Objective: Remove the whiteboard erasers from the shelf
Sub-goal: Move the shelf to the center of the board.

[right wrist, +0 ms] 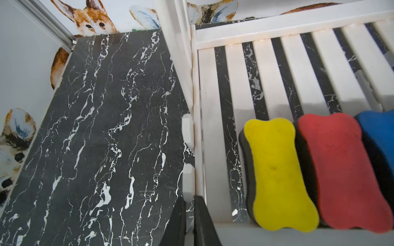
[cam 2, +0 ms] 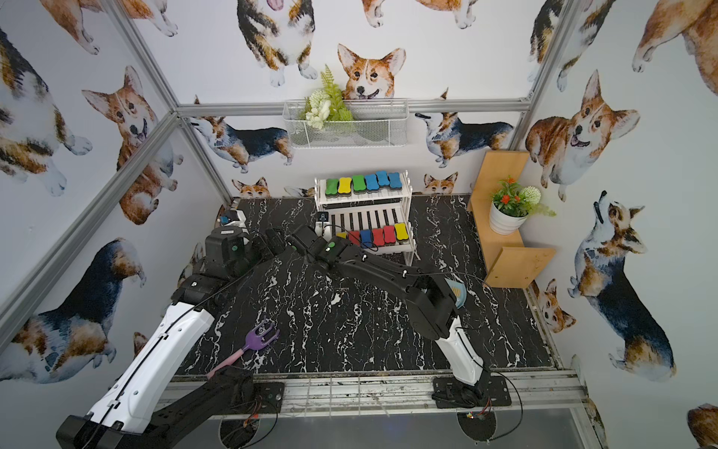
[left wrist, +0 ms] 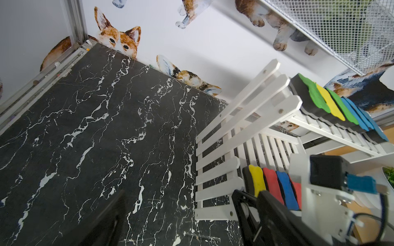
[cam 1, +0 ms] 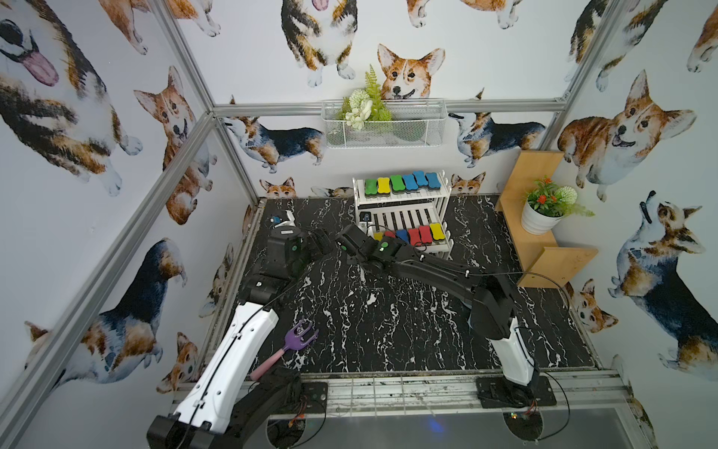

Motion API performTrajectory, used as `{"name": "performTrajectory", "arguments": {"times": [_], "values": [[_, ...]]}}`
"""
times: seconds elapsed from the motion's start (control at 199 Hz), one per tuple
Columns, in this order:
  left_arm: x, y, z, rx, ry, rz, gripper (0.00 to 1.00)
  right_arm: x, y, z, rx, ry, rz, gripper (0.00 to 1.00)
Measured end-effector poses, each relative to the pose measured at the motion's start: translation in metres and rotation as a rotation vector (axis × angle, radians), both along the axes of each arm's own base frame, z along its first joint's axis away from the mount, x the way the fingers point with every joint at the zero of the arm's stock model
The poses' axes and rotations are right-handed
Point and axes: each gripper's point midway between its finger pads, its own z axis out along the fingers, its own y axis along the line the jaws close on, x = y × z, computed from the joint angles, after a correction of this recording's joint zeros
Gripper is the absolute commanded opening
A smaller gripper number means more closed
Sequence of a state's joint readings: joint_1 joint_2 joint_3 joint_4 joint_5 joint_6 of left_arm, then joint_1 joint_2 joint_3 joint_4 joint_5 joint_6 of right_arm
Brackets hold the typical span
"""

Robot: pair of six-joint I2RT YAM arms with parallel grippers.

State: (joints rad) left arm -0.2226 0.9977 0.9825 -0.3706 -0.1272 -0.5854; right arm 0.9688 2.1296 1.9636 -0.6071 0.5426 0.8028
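Observation:
The white shelf (cam 1: 404,217) stands at the back of the table. Several whiteboard erasers (cam 1: 402,182) in green, yellow and blue line its upper tier. Another row (cam 1: 415,233) lies at the front of the lower tier, beginning with a yellow eraser (right wrist: 279,170), a red one (right wrist: 341,170) and a blue one (right wrist: 381,132). My right gripper (right wrist: 189,200) is shut, its tips pinching the top of a side picket on the shelf (right wrist: 266,74), left of the yellow eraser. My left gripper (left wrist: 191,221) hangs open and empty over bare marble, just left of the shelf (left wrist: 215,191).
A purple fork with a pink handle (cam 1: 295,338) lies near the left arm's base. A tan stepped stand (cam 1: 544,248) with a potted plant (cam 1: 542,212) fills the back right. A wire basket (cam 1: 382,128) hangs above the shelf. A light-blue dustpan (cam 2: 458,291) shows behind the right arm.

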Motion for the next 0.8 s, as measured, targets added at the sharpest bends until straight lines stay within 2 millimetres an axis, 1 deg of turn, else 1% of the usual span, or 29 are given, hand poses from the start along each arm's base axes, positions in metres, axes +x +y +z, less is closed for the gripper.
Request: {"name": "performTrajectory", "arguments": {"times": [0.281,0.307,0.357,0.457,0.508,0.618,0.669,0.724,0.804], "values": [[-0.001,0.002,-0.001,0.009,0.004,0.004,1.0,0.006,0.018,0.0,0.051,0.0,-0.012,0.0],[-0.001,0.003,-0.001,0.01,0.005,0.005,1.0,0.007,0.02,0.0,0.057,0.001,-0.013,0.01],[-0.001,0.003,0.0,0.013,0.004,0.003,1.0,0.008,0.022,-0.001,0.067,0.003,-0.014,0.06],[0.0,0.003,0.001,0.015,-0.001,0.004,1.0,0.007,0.024,-0.002,0.071,0.009,-0.01,0.25],[0.0,0.004,0.001,0.015,0.001,0.004,1.0,0.006,0.029,-0.002,0.093,0.021,0.005,0.33],[0.0,0.004,0.002,0.014,0.001,0.003,1.0,0.006,0.035,0.008,0.128,0.002,0.016,0.44],[0.0,0.003,0.005,0.012,-0.004,0.002,1.0,0.005,0.037,0.014,0.143,-0.002,0.027,0.46],[0.001,0.003,0.007,0.009,-0.009,-0.001,1.0,0.004,0.037,0.027,0.159,-0.019,0.042,0.47],[0.001,0.0,0.012,0.001,-0.019,-0.012,1.0,-0.001,0.032,0.053,0.181,-0.048,0.07,0.47]]}}
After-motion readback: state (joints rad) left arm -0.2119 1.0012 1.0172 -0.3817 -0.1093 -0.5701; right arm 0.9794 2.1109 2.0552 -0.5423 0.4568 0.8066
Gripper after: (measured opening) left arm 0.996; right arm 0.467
